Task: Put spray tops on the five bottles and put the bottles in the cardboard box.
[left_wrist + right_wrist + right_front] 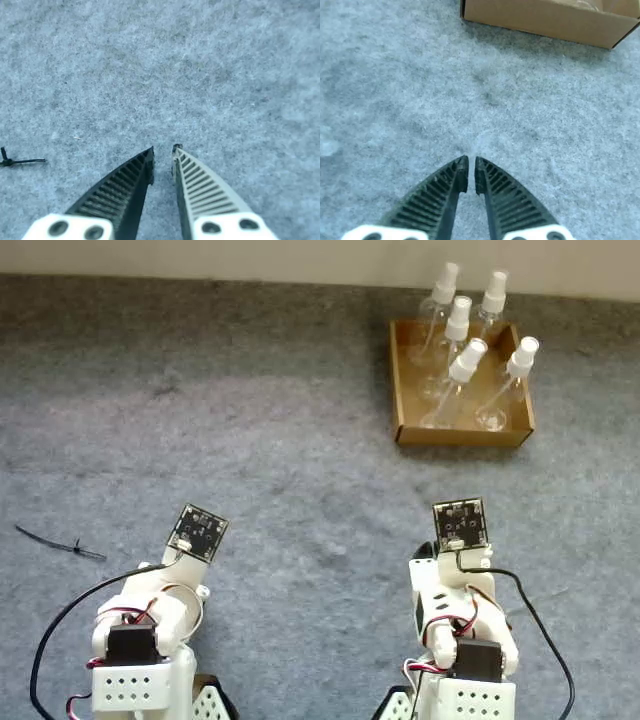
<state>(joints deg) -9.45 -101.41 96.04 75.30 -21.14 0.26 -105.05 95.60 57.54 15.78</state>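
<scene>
step in hand: judging from the layout, the final step is reading as done. the five bottles (455, 390) are standing close together inside the cardboard box (462, 436), which is sitting at the far right of the grey felt table (250, 420). each bottle is wearing a white spray top (467, 358).

left gripper (162, 150): it is hanging low over bare felt. its jaws are sitting nearly together, with only a narrow slit at the tips, and are gripping nothing.

right gripper (471, 160): it is pointing toward the near wall of the box. its jaws are sitting together and are gripping nothing.

both arms are sitting folded at the near edge of the table, well apart from the box. a black cable tie (60, 543) is lying on the felt near the left arm (140, 640); it is playing no part in the task.

next move: no further grasp is appearing necessary. whether every top is sitting fully seated on its neck is not discernible from here, so a check may be calling for a closer look.
</scene>
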